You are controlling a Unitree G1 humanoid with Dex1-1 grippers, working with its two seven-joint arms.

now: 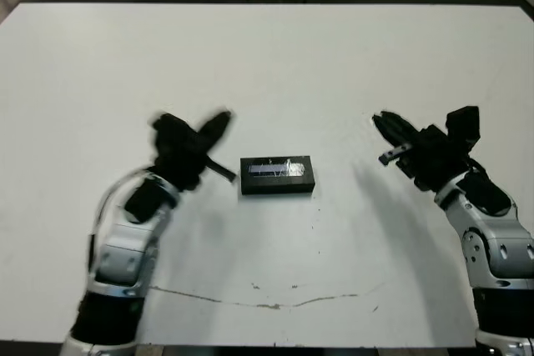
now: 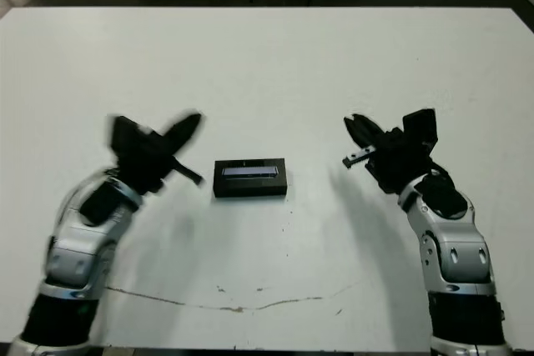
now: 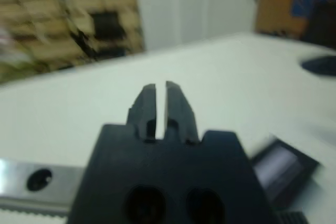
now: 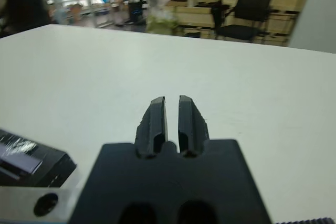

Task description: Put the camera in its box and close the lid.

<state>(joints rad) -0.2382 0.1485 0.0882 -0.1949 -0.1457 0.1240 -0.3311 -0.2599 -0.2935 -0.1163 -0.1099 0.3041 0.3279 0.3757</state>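
Note:
The black lid [image 1: 276,169], with its pale purplish strip window facing up, lies flat on the box [image 1: 277,186] at the middle of the table. Only the box's black walls show beneath it. The camera is hidden. My left gripper [image 1: 219,121] hovers just left of the box, blurred; its fingers [image 3: 148,98] stand together, shut on nothing. My right gripper [image 1: 380,119] hangs well to the right of the box, fingers [image 4: 156,114] also shut and empty. The closed box shows at the edge of both wrist views [image 3: 283,165] [image 4: 29,162].
The white table [image 1: 267,56] stretches wide behind and beside the box. A thin dark crack line [image 1: 267,302] runs near the front edge. Beyond the far edge are dark floor and furniture legs; a chair [image 4: 239,17] and shelves stand past the table.

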